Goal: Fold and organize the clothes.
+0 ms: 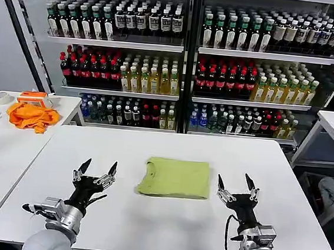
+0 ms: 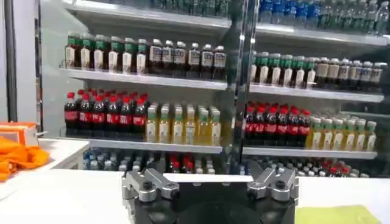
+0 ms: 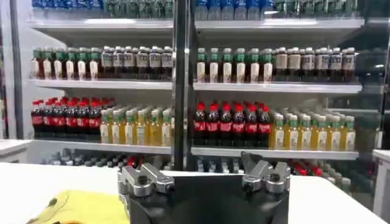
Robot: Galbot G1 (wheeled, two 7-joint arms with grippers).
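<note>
white table [image 1: 162, 231], folded t-shirt [image 1: 175, 177], bottle shelves [image 1: 186, 50]

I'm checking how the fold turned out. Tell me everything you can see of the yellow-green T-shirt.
The T-shirt is lime yellow-green, of soft matte fabric, folded into a compact, roughly rectangular bundle lying flat on the white table. Its edges look fairly even, with small creases bunched at one end. No print is visible on the upward face. It sits mid-table between the left gripper and the right gripper, both open; neither touches it. Only the table touches it.
</note>
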